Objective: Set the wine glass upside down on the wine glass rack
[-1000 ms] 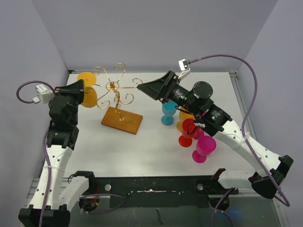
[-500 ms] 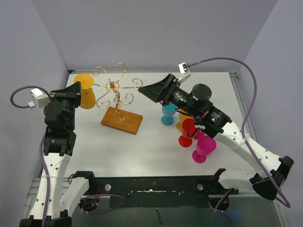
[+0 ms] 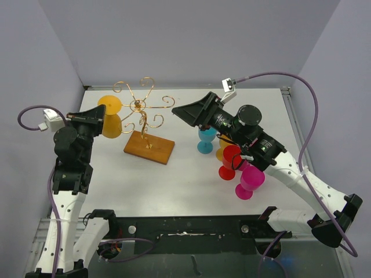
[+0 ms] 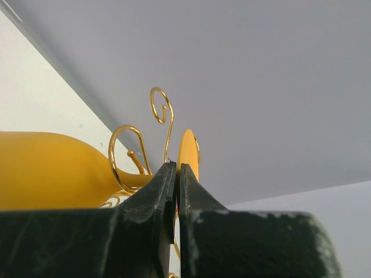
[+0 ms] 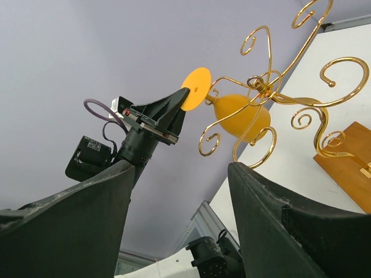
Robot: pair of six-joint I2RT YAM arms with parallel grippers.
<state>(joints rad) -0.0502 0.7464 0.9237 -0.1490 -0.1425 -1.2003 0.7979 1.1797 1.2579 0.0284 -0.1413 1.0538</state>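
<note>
Glass [image 3: 112,126] hangs at the left side of the rack [image 3: 149,147], foot up and bowl down, tilted rather than plumb. On my left wrist feed the stem runs through a gold curl [image 4: 124,127], which is the point of carrying it inverted: the foot has to end up above the wire so the wire can bear the weight. My left pincer [image 4: 175,169] is pressed together on the edge of the foot, and I judge it is clamped on the thin disc there, though the tips hide the contact itself. Gripping that high leaves the bowl free to swing below the arm.

My right pincer [image 3: 177,109] is spread wide with nothing between its fingers, raised near the rack's right side above the blue glass [image 3: 204,141] on the counter [image 3: 191,179]. I read it as parked clear. Before letting go I would want the foot seated on the curl.
</note>
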